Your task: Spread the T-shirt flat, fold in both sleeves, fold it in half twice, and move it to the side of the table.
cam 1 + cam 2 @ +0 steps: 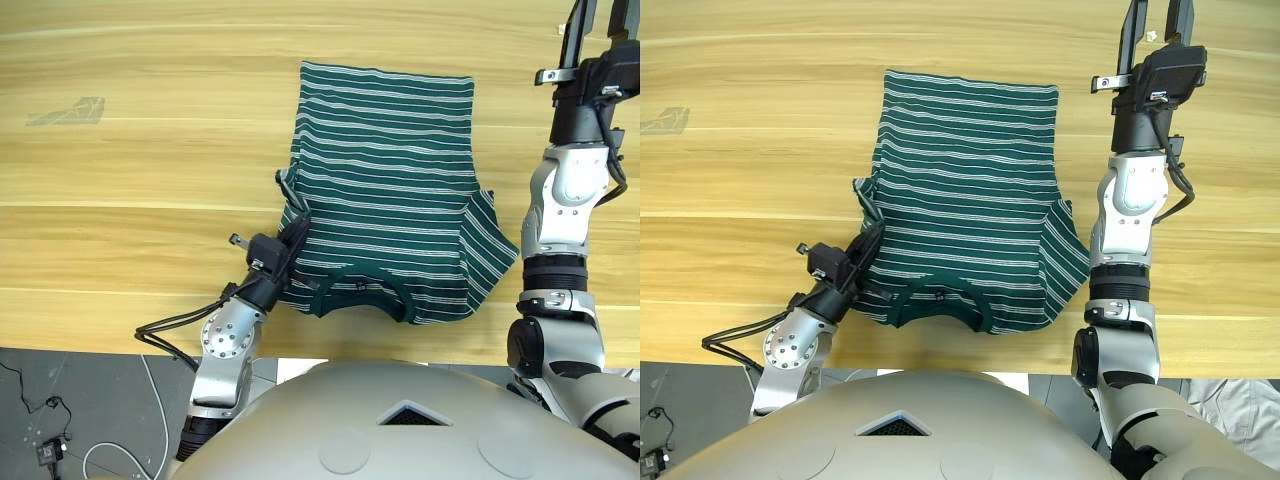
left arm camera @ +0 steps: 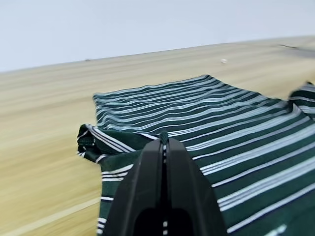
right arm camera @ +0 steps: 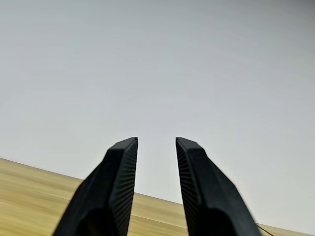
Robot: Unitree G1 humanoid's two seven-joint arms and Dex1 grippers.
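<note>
The left gripper (image 2: pixel 164 142) is pinching its fingers shut on the T-shirt (image 1: pixel 385 170), lying mid-frame on the counter (image 1: pixel 150 200), by the left sleeve (image 1: pixel 288 190), probably folding it in, while the right gripper (image 3: pixel 156 141) is hovering open-fingered at upper right, the right sleeve (image 1: pixel 490 240) likely needing folding next.

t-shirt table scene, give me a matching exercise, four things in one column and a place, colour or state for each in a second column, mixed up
Column one:
1. left claw
2. right claw
3. T-shirt
4. table

Column two:
a. light wood planks
b. open, empty, off to the shirt's right
c. dark green with white stripes, collar nearest the robot
d. shut on the shirt's left edge

Pairs: 1-d, 2-b, 3-c, 4-a
</note>
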